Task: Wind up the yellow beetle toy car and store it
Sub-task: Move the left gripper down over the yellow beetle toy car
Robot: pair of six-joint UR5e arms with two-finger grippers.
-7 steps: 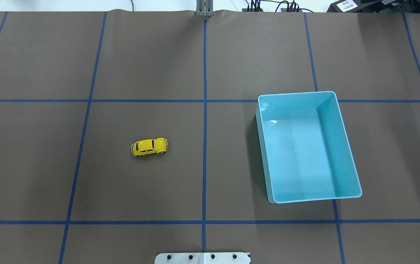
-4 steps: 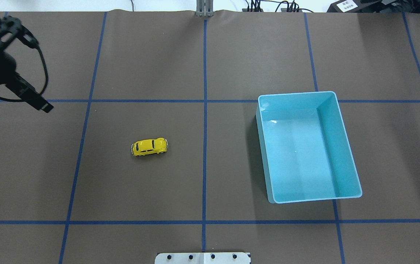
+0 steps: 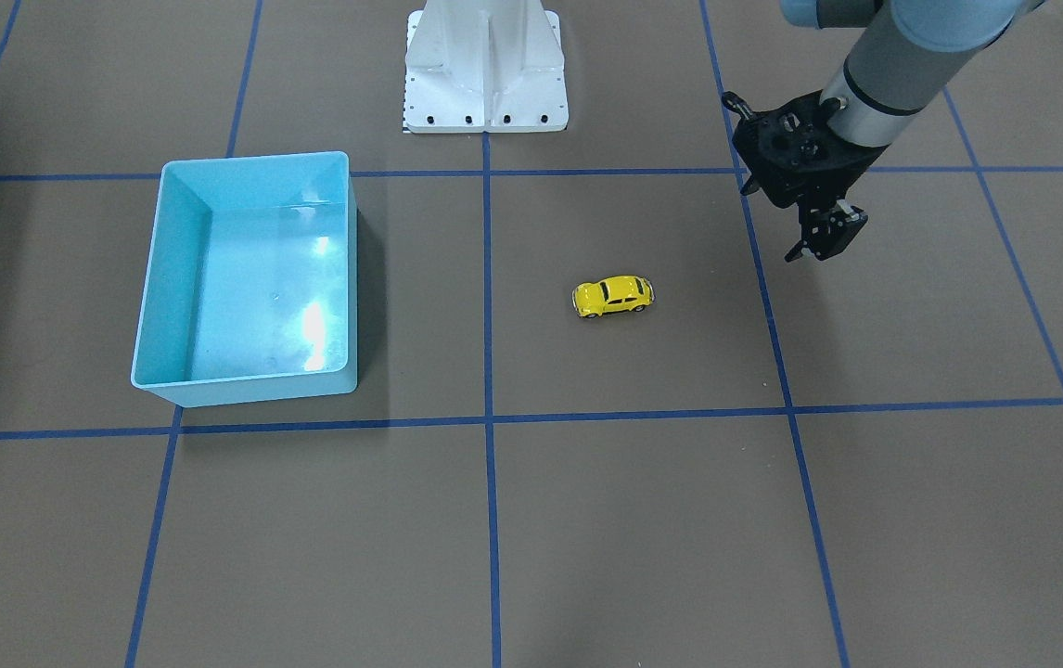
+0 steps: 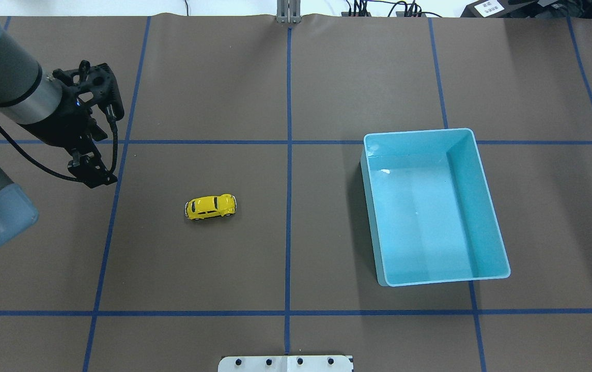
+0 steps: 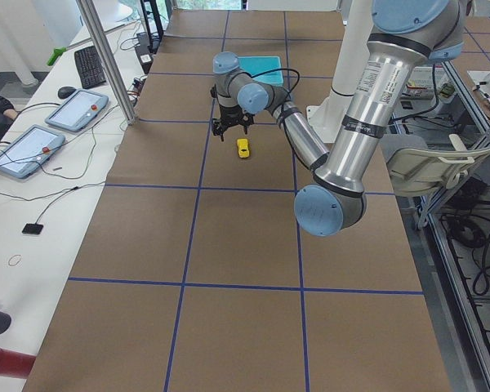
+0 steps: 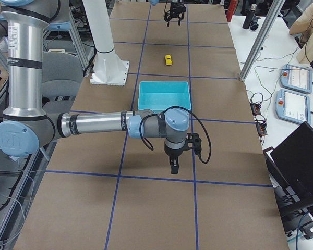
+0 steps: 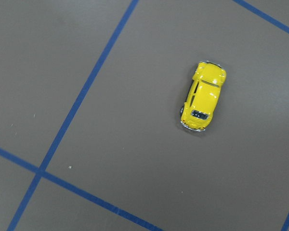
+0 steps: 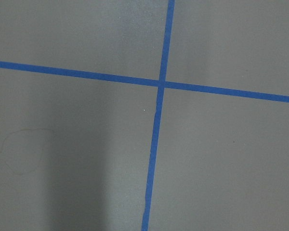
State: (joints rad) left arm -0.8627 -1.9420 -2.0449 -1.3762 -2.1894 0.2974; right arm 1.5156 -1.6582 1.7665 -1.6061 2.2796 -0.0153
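The tiny yellow beetle-shaped toy car (image 4: 211,206) sits on the brown worktop (image 4: 198,77), well apart from the light blue rectangular plastic bin (image 4: 417,132). Farther from the bin, the left gripper (image 4: 92,174) hovers released. I cannot tell the right gripper's state.

Six views of one brown counter (image 4: 327,77) gridded with blue tape (image 4: 289,155). One camera sits across the counter, facing the robot's white base (image 3: 485,65) and looking steeply down. Another looks forward and down from behind that base. Two stand farther off at the counter's ends, looking along it. The left wrist camera looks straight down, close, at the yellow beetle toy car (image 7: 203,96), which those four views share. The right wrist camera shows only tape, close up.
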